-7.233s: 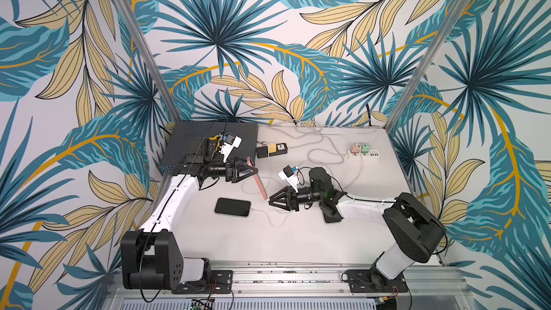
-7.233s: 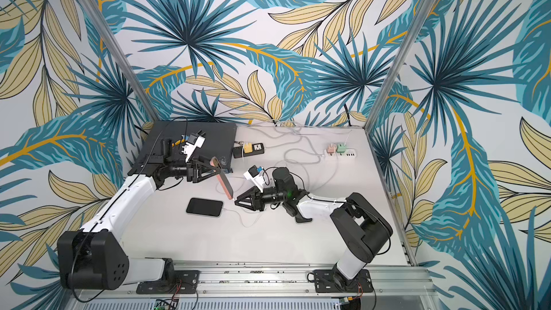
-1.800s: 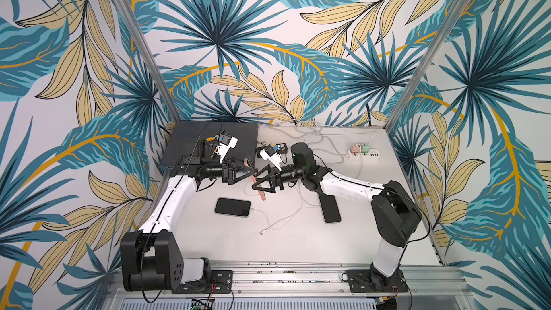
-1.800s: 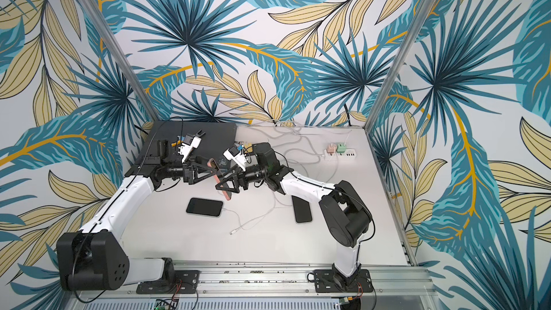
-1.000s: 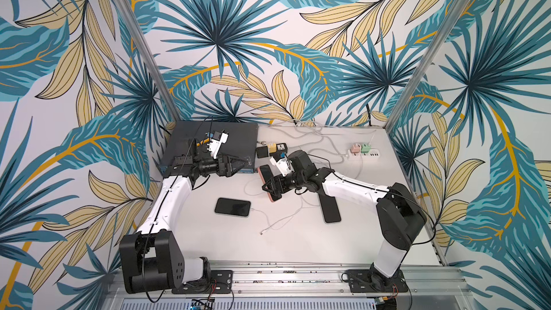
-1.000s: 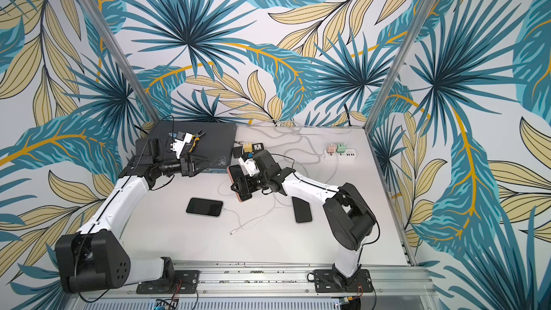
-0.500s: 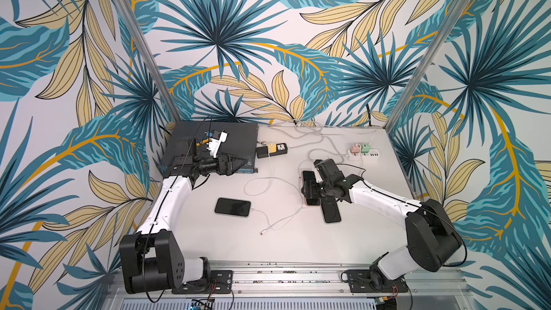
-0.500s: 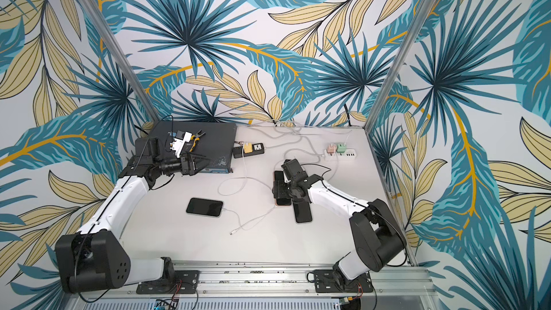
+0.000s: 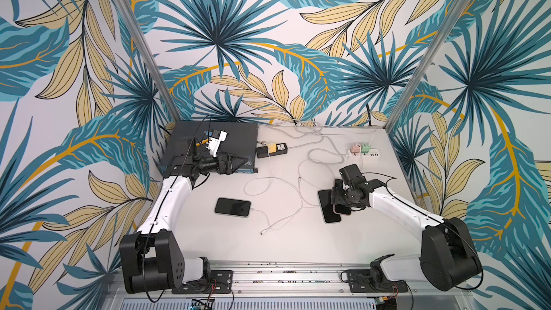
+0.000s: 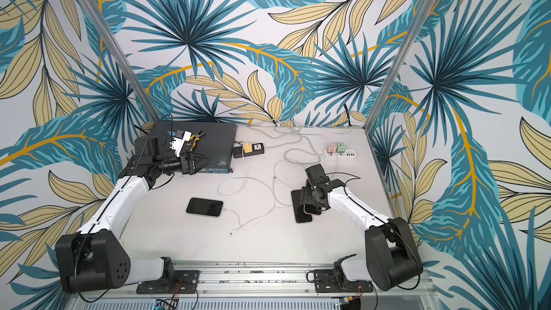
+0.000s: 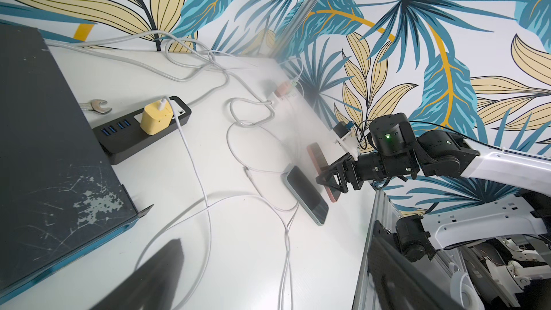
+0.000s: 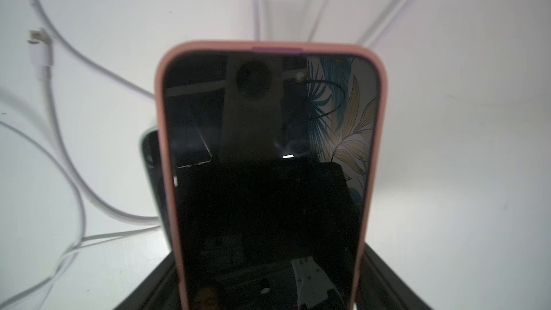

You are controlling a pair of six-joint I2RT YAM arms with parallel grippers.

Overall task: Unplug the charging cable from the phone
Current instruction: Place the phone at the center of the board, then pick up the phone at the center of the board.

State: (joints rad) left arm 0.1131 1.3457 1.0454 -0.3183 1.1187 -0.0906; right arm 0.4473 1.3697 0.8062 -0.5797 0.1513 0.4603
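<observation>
Three phones: all over the tabletop; two lie flat and one is held.
Pink phone [image 12: 268, 144]: it is in the right hand, right of the middle of the tabletop. It is tilted and its screen is dark. In both top views it hangs over the right side of the dark phone, but I cannot tell if the two touch.
Right hand [image 9: 338, 202]: its jaws are closed on the two long sides of the pink phone, at the end nearer to the arm.
Dark phone [image 9: 328, 214]: it lies flat, partly under the pink phone.
Left phone [image 9: 232, 207]: it lies flat with the screen up, on the left part of the tabletop. A white cable [image 9: 259, 213] is plugged into its end that faces the right edge.
Loose plug [image 9: 262, 233]: it lies on the tabletop, near the left phone on the side of the front edge, and well apart from the pink phone.
Left hand [image 9: 242, 164]: its jaws are wide and hold nothing. It hangs above the front edge of the box.
Box [image 9: 238, 135]: it is dark and flat, at the far left corner.
Black strip [image 9: 280, 148]: it lies just beside the box, with a yellow charger [image 9: 272, 145] plugged into it.
White strip [image 9: 369, 155]: it is near the far right corner.
</observation>
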